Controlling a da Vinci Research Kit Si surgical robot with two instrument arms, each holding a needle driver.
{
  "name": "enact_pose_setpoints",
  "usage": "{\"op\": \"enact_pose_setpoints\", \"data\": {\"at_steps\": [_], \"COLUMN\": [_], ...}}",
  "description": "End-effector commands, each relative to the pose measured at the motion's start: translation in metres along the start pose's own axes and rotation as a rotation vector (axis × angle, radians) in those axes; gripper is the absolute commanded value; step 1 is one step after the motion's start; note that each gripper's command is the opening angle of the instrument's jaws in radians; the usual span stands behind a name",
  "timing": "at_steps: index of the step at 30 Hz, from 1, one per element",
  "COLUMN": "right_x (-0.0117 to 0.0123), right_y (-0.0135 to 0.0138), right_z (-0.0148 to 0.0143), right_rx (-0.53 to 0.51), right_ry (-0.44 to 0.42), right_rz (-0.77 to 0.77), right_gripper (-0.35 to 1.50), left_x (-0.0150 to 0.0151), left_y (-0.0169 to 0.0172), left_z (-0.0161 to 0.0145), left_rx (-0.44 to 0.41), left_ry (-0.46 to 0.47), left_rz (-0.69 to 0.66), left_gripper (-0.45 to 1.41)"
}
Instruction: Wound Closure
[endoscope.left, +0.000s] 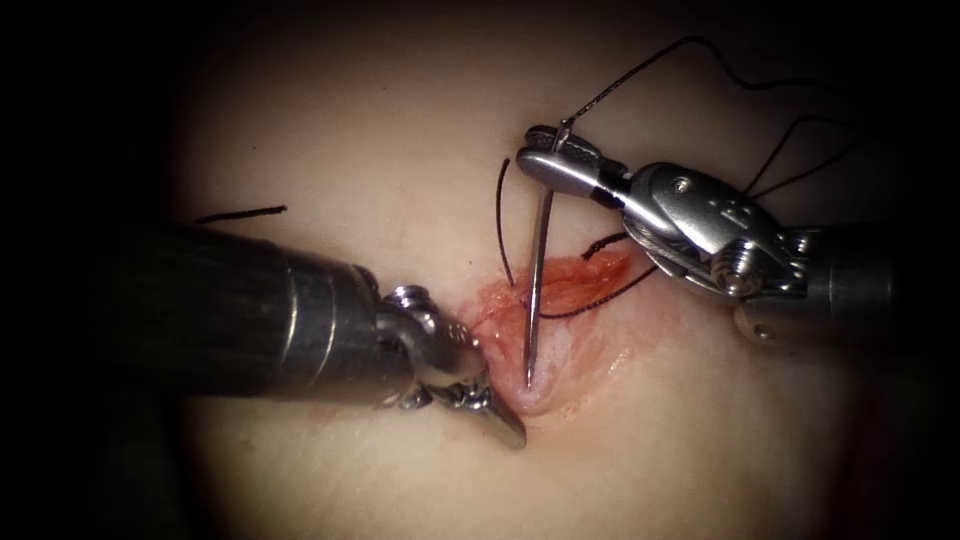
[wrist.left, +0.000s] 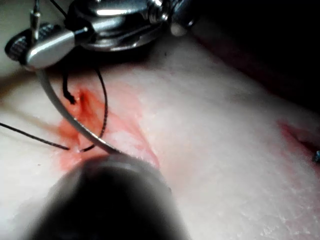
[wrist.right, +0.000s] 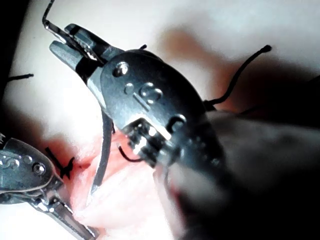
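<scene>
Two tools – left tool (endoscope.left: 497, 415), right tool (endoscope.left: 545, 158); one needle (endoscope.left: 537, 290); one thread (endoscope.left: 640, 75); one cut (endoscope.left: 560, 300) – one loose thread end (endoscope.left: 240, 214) left of cut.

Right pincer (wrist.left: 25, 50) grips needle (wrist.left: 62, 115) above reddened tissue (wrist.left: 210, 130)

right tool (endoscope.left: 545, 160) clamped (jaws level), left tool (endoscope.left: 500, 418) closed, angled down.

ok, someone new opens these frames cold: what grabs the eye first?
The curved needle, held near its thread end by the right tool, with its tip down in the tissue at the red cut. Then the left tool, its jaws closed, tip pressed on the tissue left of the needle's entry. Black thread trails up and right from the needle's end.
</scene>
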Motion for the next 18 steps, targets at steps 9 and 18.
{"op": "enact_pose_setpoints", "data": {"at_steps": [9, 18], "right_x": [-0.0002, -0.0002], "right_y": [0.0001, 0.0001], "right_z": [0.0009, 0.0011], "right_rx": [-0.001, 0.002], "right_ry": [0.003, -0.001], "right_rz": [-0.024, -0.119], "right_gripper": [-0.35, -0.35], "left_x": [0.0001, 0.0004], "left_y": [-0.0006, -0.0006], "left_z": [0.0003, 0.0001], "left_rx": [0.021, 0.022], "left_ry": [0.002, 0.010], "left_rz": [0.000, -0.004], "left_gripper": [-0.45, -0.45]}}
